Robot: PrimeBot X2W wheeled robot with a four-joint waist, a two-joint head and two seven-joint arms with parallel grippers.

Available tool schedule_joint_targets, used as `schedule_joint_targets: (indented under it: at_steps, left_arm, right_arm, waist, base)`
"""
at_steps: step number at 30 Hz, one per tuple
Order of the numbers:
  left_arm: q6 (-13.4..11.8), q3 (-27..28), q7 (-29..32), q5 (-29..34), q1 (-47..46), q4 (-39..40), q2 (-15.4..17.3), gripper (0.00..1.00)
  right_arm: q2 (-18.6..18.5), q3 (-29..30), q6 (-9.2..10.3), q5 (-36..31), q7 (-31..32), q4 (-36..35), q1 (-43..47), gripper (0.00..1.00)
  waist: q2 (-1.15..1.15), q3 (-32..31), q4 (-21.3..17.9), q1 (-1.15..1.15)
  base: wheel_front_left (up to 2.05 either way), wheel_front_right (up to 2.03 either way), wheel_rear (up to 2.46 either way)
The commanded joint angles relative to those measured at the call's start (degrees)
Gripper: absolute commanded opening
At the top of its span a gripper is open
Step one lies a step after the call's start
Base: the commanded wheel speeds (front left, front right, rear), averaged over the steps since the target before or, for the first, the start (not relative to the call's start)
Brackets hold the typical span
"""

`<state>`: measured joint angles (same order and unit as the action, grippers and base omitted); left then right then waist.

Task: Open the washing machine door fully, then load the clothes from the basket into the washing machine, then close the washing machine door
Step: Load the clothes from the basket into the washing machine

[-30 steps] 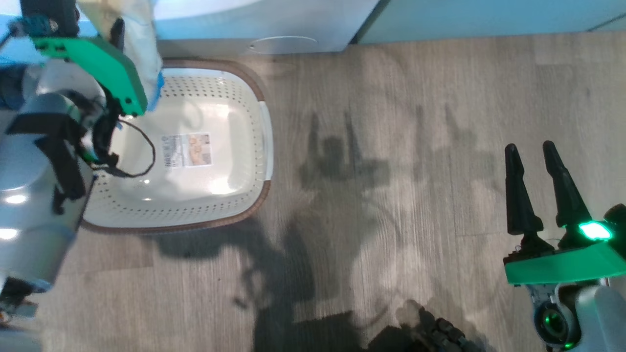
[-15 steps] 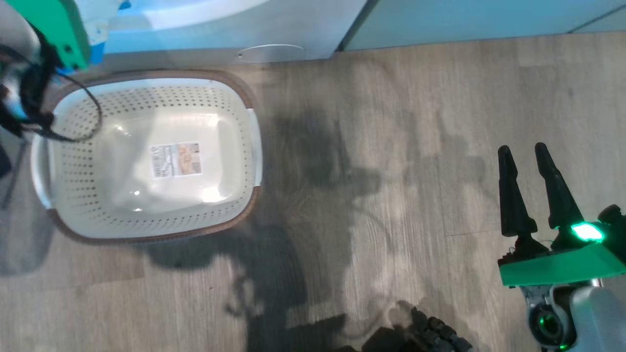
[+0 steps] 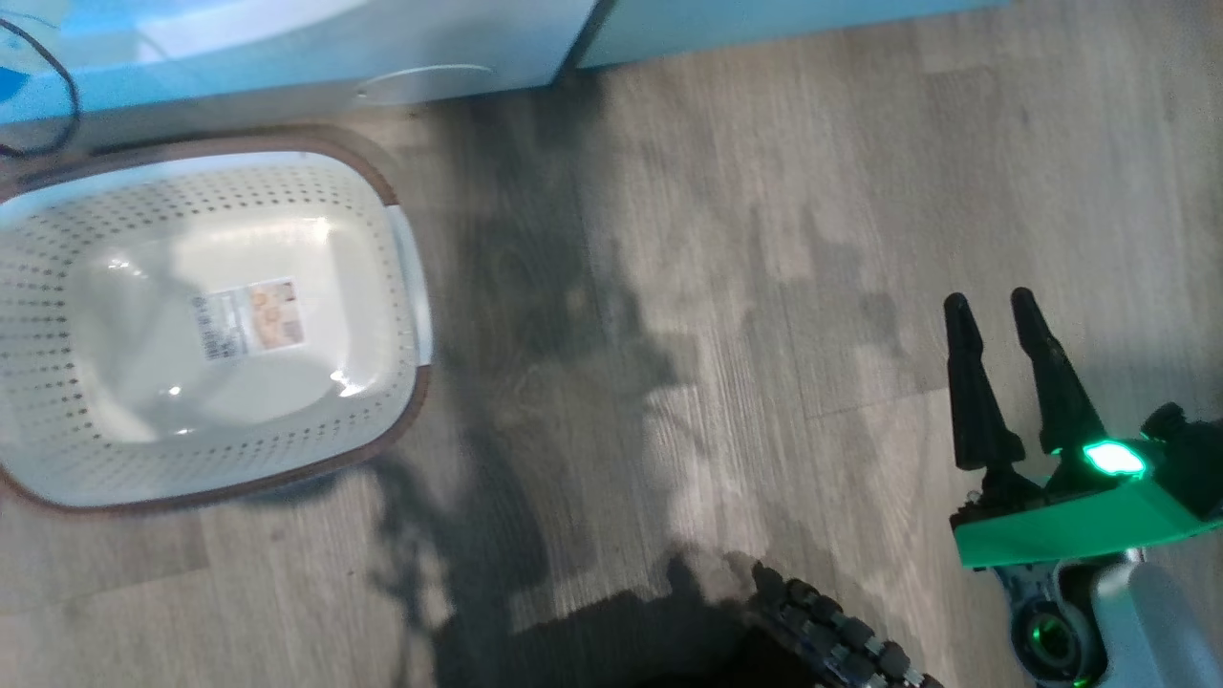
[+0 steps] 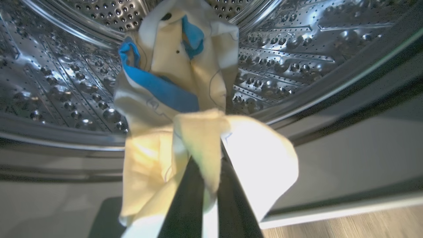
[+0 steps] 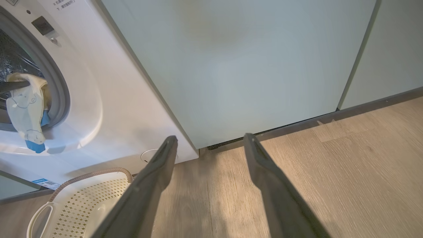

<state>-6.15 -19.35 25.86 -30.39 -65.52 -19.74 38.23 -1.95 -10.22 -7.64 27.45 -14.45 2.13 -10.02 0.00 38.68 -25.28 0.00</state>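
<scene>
**Clothes hanging at the washer's mouth, basket showing its bottom**

The clothes (image 4: 178, 99), pale yellow-cream fabric with a fold of bright blue, are dangling in a bunch from the left pincer (image 4: 210, 155), which is clamping them between its closed dark fingers. In the left wrist view the bundle is hanging in front of the shiny steel drum (image 4: 66, 82). In the right wrist view it is drooping over the grey rim of the round opening of the washing machine (image 5: 109, 99), its blue tip reaching down onto the white front.

Just below, the basket (image 3: 57, 248) is sitting on the wooden floor (image 3: 717, 287) close against the machine's base, its smooth bottom showing around the label sticker (image 3: 246, 318).

Well off to the right, the right pincer (image 3: 989, 298) is hovering over the floor with its fingers spread and nothing between them, pointing toward the pale green cabinet (image 5: 248, 66) beside the machine.
</scene>
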Motion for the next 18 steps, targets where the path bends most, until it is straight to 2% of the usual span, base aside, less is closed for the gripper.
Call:
schedule_joint_targets:
  at_steps: [1,6,10,13,18]
  left_arm:
    - [0.2,1.6,0.7,0.7,-3.0,1.2,3.4,0.00]
    - [1.2,0.7,2.0,2.5,-7.9,-1.3,5.1,0.00]
    - [2.2,0.2,0.7,4.7,-12.2,-3.1,6.8,0.00]
    - [2.7,-0.4,-3.1,6.7,-15.6,-4.8,6.8,0.00]
    - [2.6,-2.3,-11.2,10.8,-21.1,-8.6,4.6,0.00]
  right_arm:
    - [-0.9,-1.3,0.15,0.8,-0.5,-1.3,0.0,1.00]
    - [-0.9,-2.7,0.15,2.9,-0.5,-0.9,-0.3,1.00]
    - [-0.9,-4.1,0.15,4.4,-0.5,-0.7,-0.5,1.00]
    - [-0.9,-4.2,0.15,5.1,-0.5,-0.7,-0.3,1.00]
    - [-0.9,-3.7,0.15,5.6,-0.5,-1.0,0.3,1.00]
  waist:
    - [0.00,1.2,-1.4,0.00]
    - [0.00,3.3,-4.4,0.00]
    - [0.00,4.9,-6.9,0.00]
    - [0.00,5.7,-7.4,0.00]
    - [0.00,6.8,-7.4,0.00]
  base:
    - [0.00,0.00,0.00]
    - [0.00,0.00,0.00]
    - [0.00,0.00,0.00]
    - [0.00,0.00,0.00]
    - [0.00,0.00,0.00]
